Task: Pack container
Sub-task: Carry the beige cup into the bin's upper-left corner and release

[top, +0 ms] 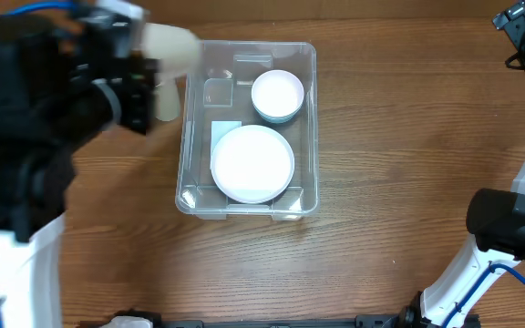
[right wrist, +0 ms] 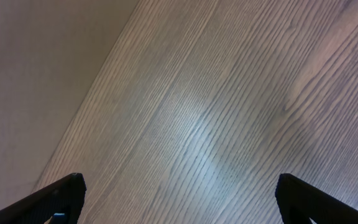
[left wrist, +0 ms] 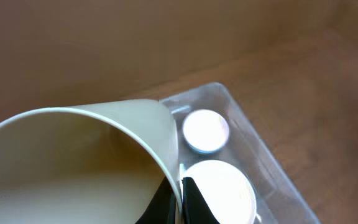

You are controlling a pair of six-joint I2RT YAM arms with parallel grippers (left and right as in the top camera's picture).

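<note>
With your left gripper [left wrist: 180,198] clamped on the cup [top: 173,53] wall and the right gripper [right wrist: 179,194] wide open, empty, clear the container [top: 310,137] rim and aim for its bare upper-left corner.

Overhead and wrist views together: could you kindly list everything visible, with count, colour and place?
container: one, clear, mid-table
large bowl: one, white, inside the container, near end
small bowl: one, white with pale blue outside, inside the container, far end
label: one, white, on the container's bottom
cups: two, cream, beside the container's far left corner
table: one, brown wood
left claw: one, black, shut on one cup's wall
right claw: one, black, open over bare table
</note>
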